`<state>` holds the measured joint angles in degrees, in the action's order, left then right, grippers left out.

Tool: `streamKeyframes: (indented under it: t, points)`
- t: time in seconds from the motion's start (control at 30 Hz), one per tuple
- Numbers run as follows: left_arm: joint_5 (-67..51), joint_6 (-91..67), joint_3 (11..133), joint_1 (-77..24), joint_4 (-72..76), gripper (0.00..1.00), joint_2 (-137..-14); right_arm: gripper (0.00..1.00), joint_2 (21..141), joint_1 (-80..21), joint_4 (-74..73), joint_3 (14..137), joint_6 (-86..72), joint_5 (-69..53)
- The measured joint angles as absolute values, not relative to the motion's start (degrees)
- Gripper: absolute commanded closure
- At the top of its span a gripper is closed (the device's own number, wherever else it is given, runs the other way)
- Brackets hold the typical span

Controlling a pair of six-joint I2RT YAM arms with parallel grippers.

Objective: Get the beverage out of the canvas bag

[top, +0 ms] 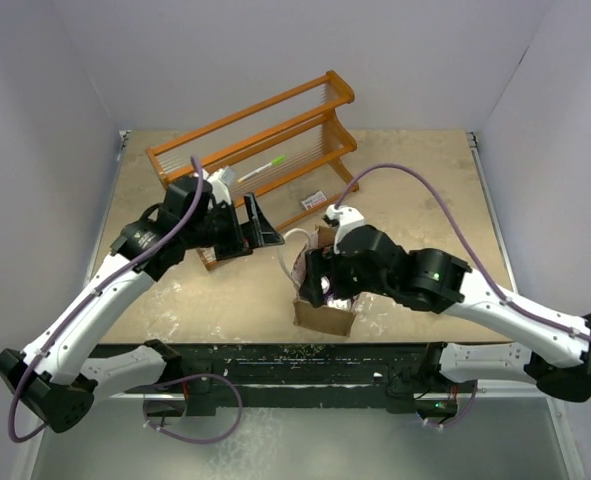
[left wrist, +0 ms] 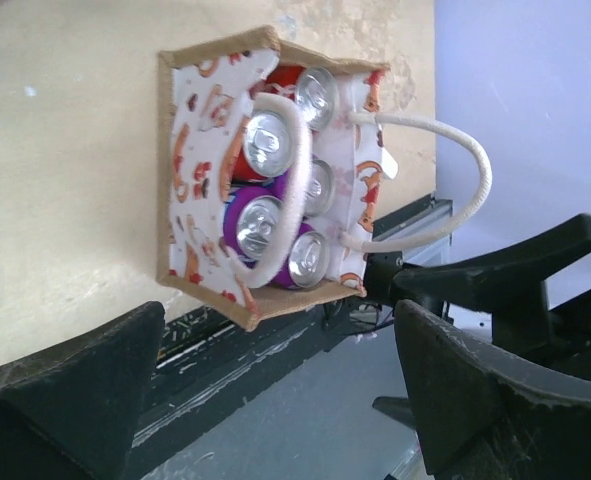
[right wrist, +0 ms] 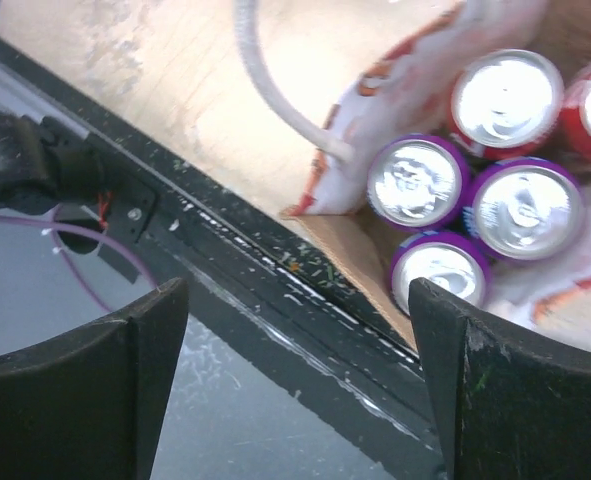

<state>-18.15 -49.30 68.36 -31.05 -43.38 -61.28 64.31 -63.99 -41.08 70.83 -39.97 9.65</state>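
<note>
The canvas bag (left wrist: 197,150) stands open at the table's front edge, with tan edges, pale printed sides and white loop handles (left wrist: 467,190). It holds several cans, purple ones (left wrist: 256,226) and red ones (left wrist: 315,92). In the top view the bag (top: 325,316) is mostly hidden under my right gripper (top: 315,282). In the right wrist view the purple cans (right wrist: 416,181) lie up and right of my open, empty right gripper (right wrist: 295,390), which hangs over the bag. My left gripper (left wrist: 275,400) is open and empty, to the bag's left (top: 260,228).
An orange wooden rack (top: 265,135) stands at the back, with a green-tipped pen (top: 265,165) on it. A small card (top: 313,200) lies near the rack. The black front rail (right wrist: 275,290) runs right beside the bag. The right arm's fingers (left wrist: 515,270) show in the left wrist view.
</note>
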Motion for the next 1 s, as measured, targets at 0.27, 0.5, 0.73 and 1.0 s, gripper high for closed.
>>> streamKeyframes:
  t: [0.27, 0.5, 0.73, 1.0]
  points:
    - [-13.5, -52.8, 68.4, -42.7, -37.1, 0.01, -68.4, 0.18, 57.2, -62.8, -46.5, 69.4, -40.3, 21.8]
    - [-8.4, -55.1, 68.2, -45.0, -35.6, 0.11, -73.5, 0.35, 60.0, -58.3, -44.9, 69.1, -38.4, 21.4]
    - [-3.3, -57.7, 63.1, -45.0, -34.8, 0.44, -70.5, 0.39, 62.3, -56.1, -44.6, 69.9, -33.5, 19.4]
    - [-2.3, -59.8, 58.0, -45.0, -35.2, 0.65, -69.5, 0.38, 59.5, -56.1, -41.0, 71.8, -30.8, 13.4]
